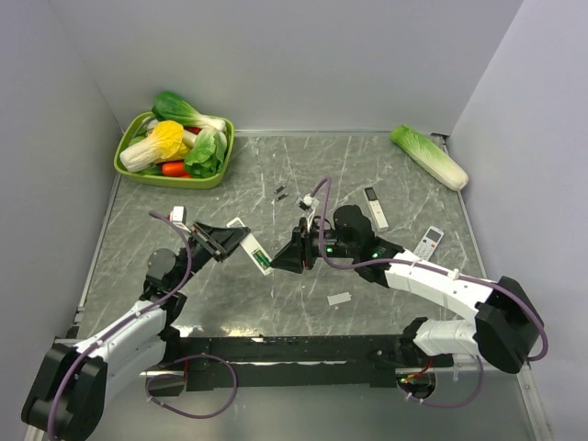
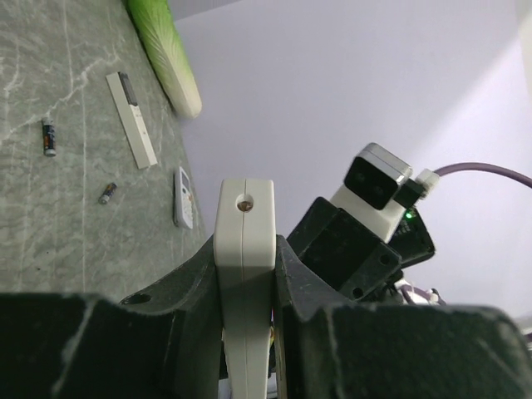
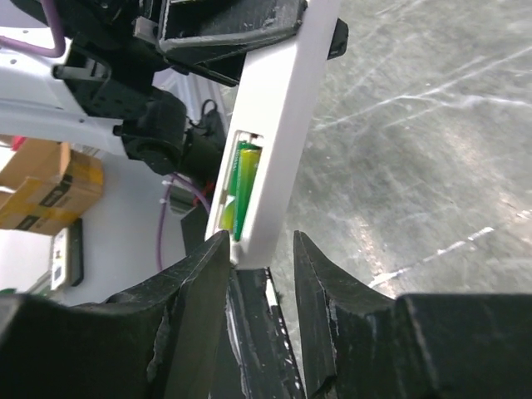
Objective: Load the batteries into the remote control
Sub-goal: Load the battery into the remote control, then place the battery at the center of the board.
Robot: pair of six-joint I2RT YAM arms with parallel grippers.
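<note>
The remote control (image 1: 250, 246) is a long white bar held up off the table, clamped at the end away from its window by my left gripper (image 1: 237, 241). In the left wrist view the remote control (image 2: 245, 233) stands edge-on, with my left gripper (image 2: 245, 253) shut on both its sides. Its back shows in the right wrist view, where a green battery (image 3: 243, 187) lies in the open recess of the remote control (image 3: 287, 116). My right gripper (image 3: 259, 241) is open, its jaws flanking the remote's lower end, with a gap on the right side. From above, my right gripper (image 1: 278, 262) meets that end.
A green basket (image 1: 126, 166) of vegetables sits at the back left and a cabbage (image 1: 429, 156) at the back right. A white remote with a black end (image 1: 376, 208), a wider remote (image 1: 428, 243), two dark cells (image 1: 280, 193) and a small white cover (image 1: 339, 299) lie on the table.
</note>
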